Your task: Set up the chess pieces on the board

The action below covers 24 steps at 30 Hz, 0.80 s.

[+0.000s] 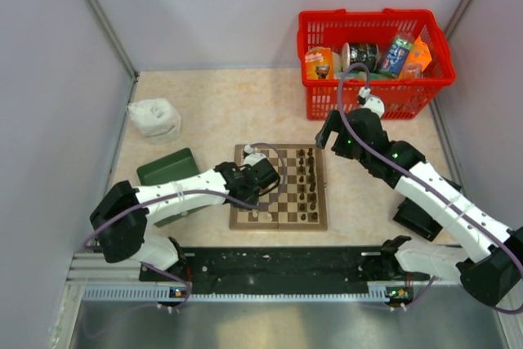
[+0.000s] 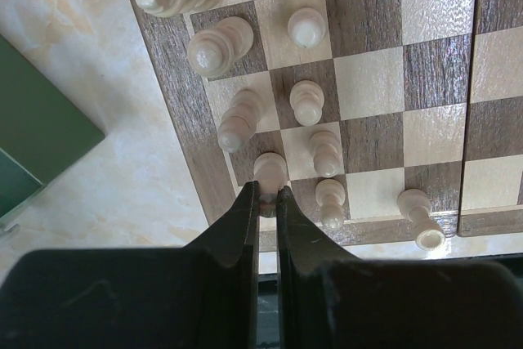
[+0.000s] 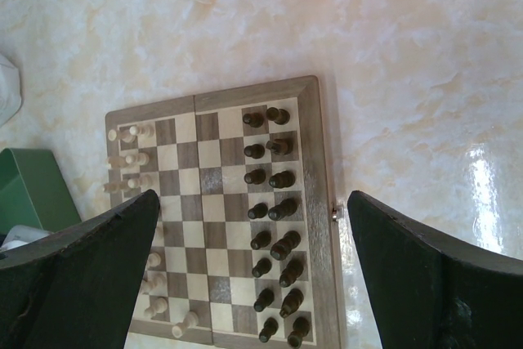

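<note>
The board (image 1: 320, 202), wood-grained with tan and dark brown checks and a brown border, lies flat on the marbled beige surface (image 1: 212, 112). Turned dark brown pieces (image 3: 274, 226) stand in two files along its right side, and cream pieces (image 2: 306, 104) along its left. The left gripper's (image 2: 268, 194) fingers are together, with their tips at a cream piece (image 2: 270, 171) near the board's near left corner. The right gripper's (image 3: 252, 198) fingers are spread wide above the board. Beyond the board, the labels in the red plastic basket (image 1: 372, 87) are unreadable.

board (image 1: 288, 202) mid-table | chess pieces (image 3: 274, 202) in two files on its right side, more along its left, one in my left gripper (image 2: 267, 195) | box (image 1: 167, 167) left | basket (image 1: 384, 100) behind-right
</note>
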{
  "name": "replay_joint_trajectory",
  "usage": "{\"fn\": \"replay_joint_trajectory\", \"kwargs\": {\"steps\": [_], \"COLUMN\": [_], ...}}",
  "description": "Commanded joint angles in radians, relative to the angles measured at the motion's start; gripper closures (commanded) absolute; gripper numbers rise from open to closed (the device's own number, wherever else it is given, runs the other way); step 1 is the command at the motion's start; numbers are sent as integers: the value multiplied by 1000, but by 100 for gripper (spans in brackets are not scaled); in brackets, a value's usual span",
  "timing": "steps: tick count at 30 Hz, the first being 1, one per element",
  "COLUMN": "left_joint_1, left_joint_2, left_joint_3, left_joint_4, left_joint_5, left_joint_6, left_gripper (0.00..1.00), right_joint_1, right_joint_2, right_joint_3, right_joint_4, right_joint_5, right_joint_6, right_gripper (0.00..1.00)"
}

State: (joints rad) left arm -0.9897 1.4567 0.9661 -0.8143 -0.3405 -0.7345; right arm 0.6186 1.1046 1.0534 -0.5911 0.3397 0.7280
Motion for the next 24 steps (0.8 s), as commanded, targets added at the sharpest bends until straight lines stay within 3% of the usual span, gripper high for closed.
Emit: {"fn": "replay_joint_trajectory", "kwargs": {"steps": [1, 24], "left_joint_1": [2, 8], "left_joint_2": [8, -29], "left_joint_3": [-9, -47], "left_joint_4": [10, 24], "left_joint_5": [-3, -19], "left_joint_6": [3, -23], "left_gripper": [100, 100], "right_joint_1": [-8, -8], "right_joint_2": [3, 3], "right_joint_3": [17, 14], "right_joint_4": [30, 30], "right_joint_5": [7, -4], "right_joint_6": [-10, -12], "right_gripper": [1, 1]}}
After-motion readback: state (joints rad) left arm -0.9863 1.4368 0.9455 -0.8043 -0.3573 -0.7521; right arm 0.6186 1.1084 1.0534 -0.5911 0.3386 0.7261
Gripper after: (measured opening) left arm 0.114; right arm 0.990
